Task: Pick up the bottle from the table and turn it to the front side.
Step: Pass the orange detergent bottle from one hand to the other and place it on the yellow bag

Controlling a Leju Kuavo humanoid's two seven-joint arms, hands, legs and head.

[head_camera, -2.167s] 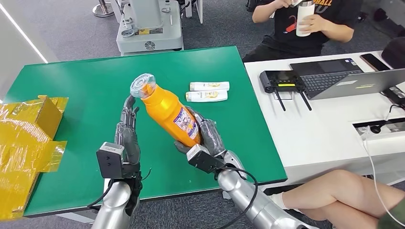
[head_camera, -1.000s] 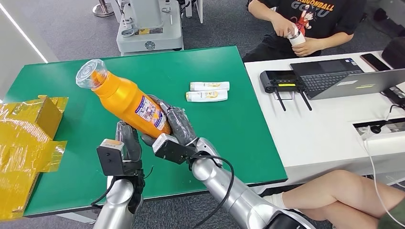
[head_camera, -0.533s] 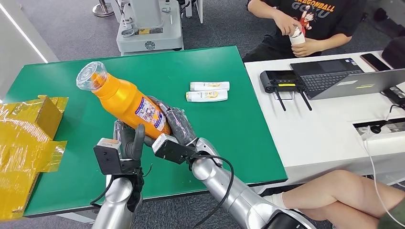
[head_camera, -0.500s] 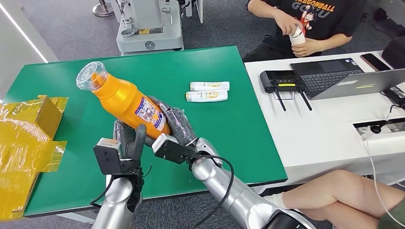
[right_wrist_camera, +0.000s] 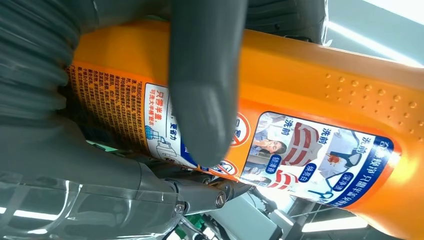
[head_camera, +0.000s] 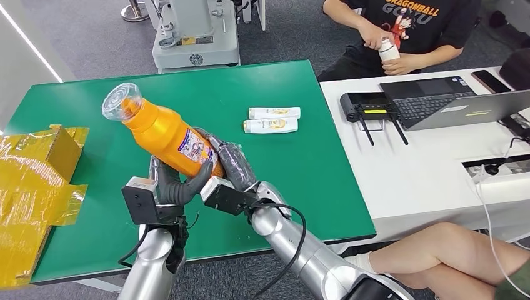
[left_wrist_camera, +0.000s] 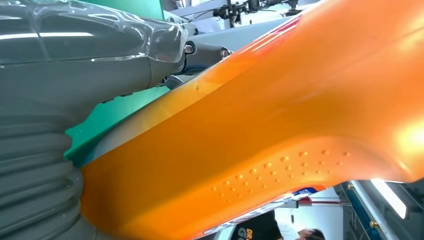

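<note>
Green table: two white tubes, yellow wrapping.

We record a green table beside a white desk on grey carpet. We note a grey machine base behind the table. A seated person is at the desk.

Two small tubes lie beyond the raised bottle; yellow wrapping crowds the table's left edge.

- From my remote station: two small white tubes lie side by side on the green table.
- Crumpled yellow box at its edge.
- Seated person beside a laptop on the white desk.
</note>
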